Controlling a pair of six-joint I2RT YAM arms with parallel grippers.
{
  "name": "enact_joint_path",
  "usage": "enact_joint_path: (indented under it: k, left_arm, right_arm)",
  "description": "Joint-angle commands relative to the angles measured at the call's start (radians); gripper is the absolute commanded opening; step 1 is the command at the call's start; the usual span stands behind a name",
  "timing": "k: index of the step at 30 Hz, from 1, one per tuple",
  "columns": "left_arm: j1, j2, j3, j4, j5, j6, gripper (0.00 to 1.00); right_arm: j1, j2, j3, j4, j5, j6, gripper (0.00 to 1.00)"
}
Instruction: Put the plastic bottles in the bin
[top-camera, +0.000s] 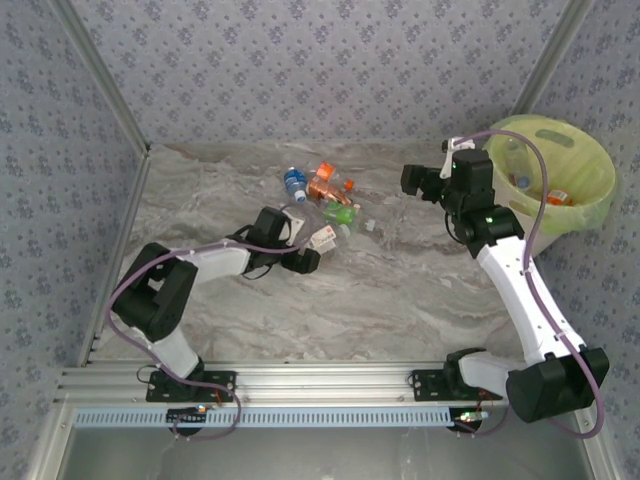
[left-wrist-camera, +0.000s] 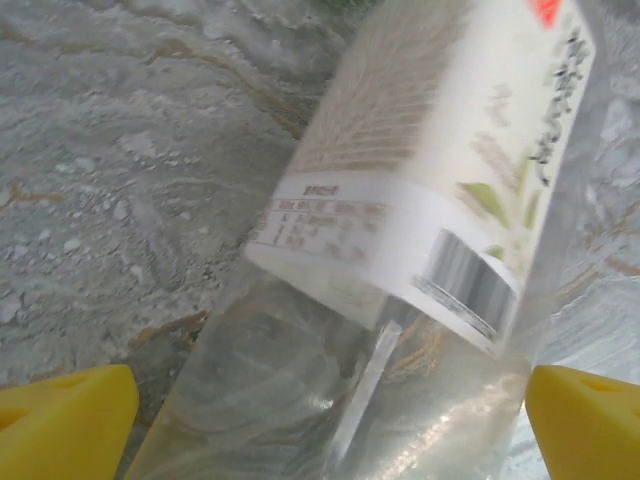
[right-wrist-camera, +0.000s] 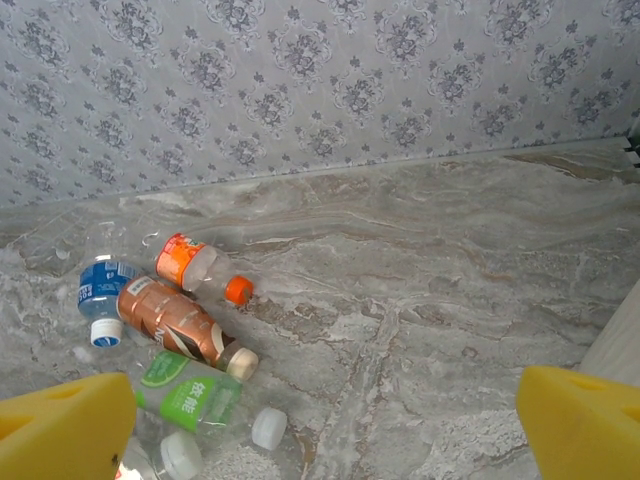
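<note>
Several plastic bottles lie in a cluster at the table's far middle. In the right wrist view they are an orange-labelled bottle, a blue one, a brown one and a green-labelled one. My left gripper is open, and a clear white-labelled bottle lies on the table between its yellow fingertips. The bin, cream with a lime-green bag, stands at the far right with bottles inside. My right gripper hovers open and empty just left of the bin.
Patterned walls close off the back and both sides. A metal frame post runs along the left edge. Bare marble tabletop stretches between the bottle cluster and the arm bases.
</note>
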Motion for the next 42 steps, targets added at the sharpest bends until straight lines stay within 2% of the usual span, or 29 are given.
enact_joint_path:
  k: [1,4,11,16,19,22,24,28,32,37,42]
  left_arm:
    - [-0.061,0.053,0.041,-0.095,-0.122,0.127,0.99]
    - [-0.084,0.093,0.064,-0.114,-0.154,0.151,0.99]
    - [-0.085,0.049,0.050,-0.075,-0.128,0.131,0.77]
    - [-0.086,-0.044,0.033,-0.075,-0.065,0.095,0.67]
    - [-0.089,-0.131,0.009,-0.029,-0.032,0.045,0.63]
    - [-0.103,-0.198,-0.007,0.031,-0.010,0.004,0.61]
    - [-0.117,-0.222,-0.002,0.056,-0.008,-0.009,0.60]
    - [-0.155,-0.238,0.039,0.066,-0.014,0.005,0.60]
    - [-0.199,-0.217,0.101,0.031,-0.068,0.059,0.60]
    - [-0.222,-0.200,0.133,0.052,-0.064,0.076,0.61]
    - [-0.224,-0.198,0.150,0.063,-0.048,0.055,0.65]
  right_arm:
    - [0.007,-0.003,0.017,-0.016,0.032,-0.022,1.00]
    - [0.008,-0.004,0.012,-0.032,0.032,-0.017,1.00]
    - [0.009,-0.005,-0.050,-0.064,-0.030,0.079,1.00]
    - [0.011,-0.011,-0.153,-0.058,-0.120,0.374,1.00]
    - [0.015,-0.018,-0.255,0.058,-0.305,0.535,1.00]
    - [0.041,-0.012,-0.328,0.248,-0.459,0.652,1.00]
    - [0.075,0.001,-0.351,0.351,-0.504,0.688,1.00]
    - [0.136,0.053,-0.320,0.357,-0.462,0.673,1.00]
    - [0.159,0.108,-0.305,0.456,-0.513,0.714,1.00]
    - [0.182,0.164,-0.268,0.406,-0.480,0.714,1.00]
    - [0.178,0.148,-0.279,0.438,-0.483,0.710,0.75]
